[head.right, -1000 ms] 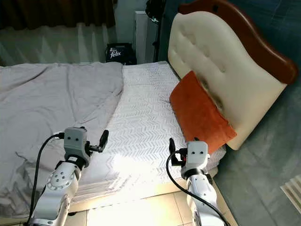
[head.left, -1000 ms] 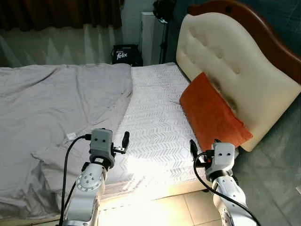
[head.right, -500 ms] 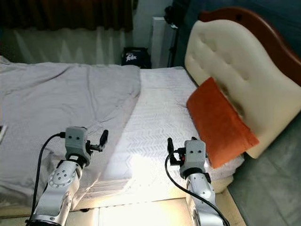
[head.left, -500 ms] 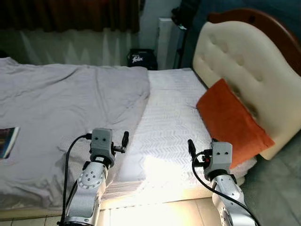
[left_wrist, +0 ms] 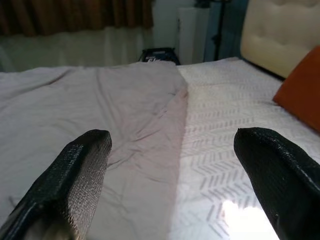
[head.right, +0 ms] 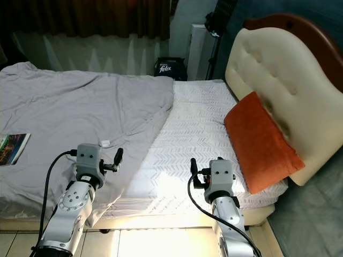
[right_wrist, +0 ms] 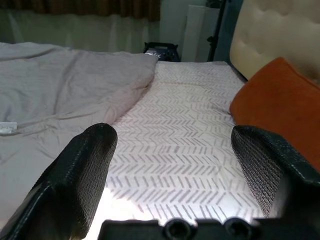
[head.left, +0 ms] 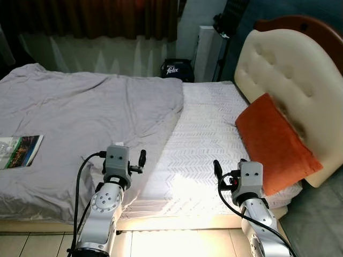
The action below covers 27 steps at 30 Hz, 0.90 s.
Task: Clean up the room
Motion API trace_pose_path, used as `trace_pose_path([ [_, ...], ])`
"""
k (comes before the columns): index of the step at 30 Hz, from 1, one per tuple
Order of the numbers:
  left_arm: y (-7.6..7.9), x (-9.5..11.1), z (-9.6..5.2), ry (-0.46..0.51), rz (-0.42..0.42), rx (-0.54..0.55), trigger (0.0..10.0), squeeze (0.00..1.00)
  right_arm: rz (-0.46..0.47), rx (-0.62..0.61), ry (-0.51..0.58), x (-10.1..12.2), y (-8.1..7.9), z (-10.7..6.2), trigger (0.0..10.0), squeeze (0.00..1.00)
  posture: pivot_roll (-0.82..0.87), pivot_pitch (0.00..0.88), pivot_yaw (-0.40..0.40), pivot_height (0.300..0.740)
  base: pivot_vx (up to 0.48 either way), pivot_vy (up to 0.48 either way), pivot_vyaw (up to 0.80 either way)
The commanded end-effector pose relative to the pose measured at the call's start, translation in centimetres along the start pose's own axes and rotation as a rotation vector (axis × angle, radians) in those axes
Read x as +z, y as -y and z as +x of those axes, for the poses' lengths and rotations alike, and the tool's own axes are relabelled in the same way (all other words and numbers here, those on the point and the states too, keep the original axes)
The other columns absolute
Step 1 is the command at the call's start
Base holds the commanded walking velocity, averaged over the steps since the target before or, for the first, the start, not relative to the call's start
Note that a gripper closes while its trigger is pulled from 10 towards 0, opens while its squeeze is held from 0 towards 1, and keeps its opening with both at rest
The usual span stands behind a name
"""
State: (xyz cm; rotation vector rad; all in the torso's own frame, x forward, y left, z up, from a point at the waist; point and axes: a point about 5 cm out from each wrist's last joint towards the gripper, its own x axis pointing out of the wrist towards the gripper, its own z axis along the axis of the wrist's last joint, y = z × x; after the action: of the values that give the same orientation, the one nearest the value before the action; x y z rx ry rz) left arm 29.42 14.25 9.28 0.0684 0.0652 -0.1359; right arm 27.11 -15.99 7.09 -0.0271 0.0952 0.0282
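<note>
The robot is standing at the side of the bed (head.left: 177,128), facing across it, with both arms raised over the near edge. The left hand (head.left: 140,160) is hovering above the border of the grey duvet (head.left: 80,118); in its wrist view the two black fingers (left_wrist: 75,170) are standing wide apart with nothing between them. The right hand (head.left: 216,170) is hovering over the white chevron-patterned sheet (head.left: 203,139), its fingers (right_wrist: 85,170) likewise spread and holding nothing. The duvet is lying rumpled and drawn back over the robot's left portion of the bed, leaving the sheet exposed toward the headboard (head.left: 292,69). An orange pillow (head.left: 276,142) is leaning tilted against the headboard, on the robot's right. A magazine (head.left: 21,151) is lying flat on the duvet at the far left, near the bed's front edge, well apart from both hands. Judged as the loose item for tidying, the magazine lies to the left of the left hand, its long axis running roughly away from the robot; the left arm is clearly the nearer. A reach from this stance looks doubtful, so a turn or step leftward would probably be required first. A dark bag (head.left: 178,69) is standing on the floor beyond the bed.
</note>
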Motion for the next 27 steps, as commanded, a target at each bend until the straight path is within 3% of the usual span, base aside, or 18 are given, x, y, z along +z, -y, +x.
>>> trace_pose_path([
  [1, -0.23, -0.07, -0.05, 0.002, -0.028, 0.007, 10.0, 0.00, -0.008, -0.017, 0.000, 0.06, 0.52, 0.09, 10.0, 0.00, 0.00, 0.000, -0.056, 0.740, 0.375, 0.300, 0.00],
  [27, -0.27, -0.51, -0.09, -0.007, -0.023, 0.006, 10.0, 0.00, -0.012, -0.003, -0.017, -0.38, 0.48, -0.10, 10.0, 0.00, -0.01, 0.000, -0.052, 0.740, 0.441, 0.021, 0.00],
])
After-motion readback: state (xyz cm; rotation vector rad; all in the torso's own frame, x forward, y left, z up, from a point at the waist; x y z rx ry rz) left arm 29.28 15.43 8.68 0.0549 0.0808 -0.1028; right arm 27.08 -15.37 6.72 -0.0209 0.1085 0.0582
